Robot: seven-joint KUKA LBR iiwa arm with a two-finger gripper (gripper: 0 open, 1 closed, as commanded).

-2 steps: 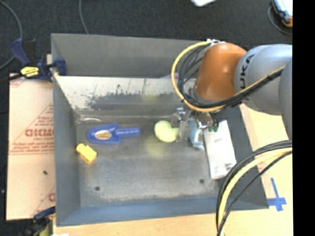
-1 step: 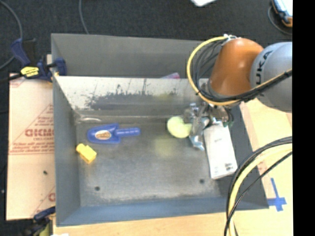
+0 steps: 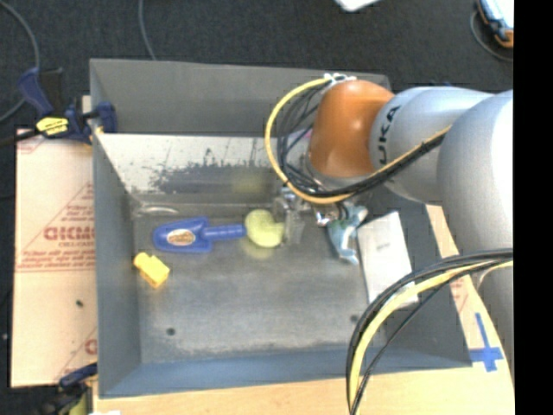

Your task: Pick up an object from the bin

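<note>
Bin (image 3: pixel 242 318): grey metal, matt, floor scuffed, far wall speckled dark. Blue handled tool (image 3: pixel 186 236), left: smooth, glossy plastic. Yellow block (image 3: pixel 153 269): matt plastic. Pale ball (image 3: pixel 263 229): dull finish. Orange wrist cover (image 3: pixel 346 128): smooth, glossy.

The grey bin (image 3: pixel 112 318) holds five loose things, one of each kind: one blue handled tool (image 3: pixel 192 235), one pale yellow-green ball (image 3: pixel 263 229), one small yellow block (image 3: pixel 152 269), one flat white box (image 3: pixel 384 253), and one light-blue piece (image 3: pixel 344 240), possibly a clip, partly hidden under the arm.
</note>
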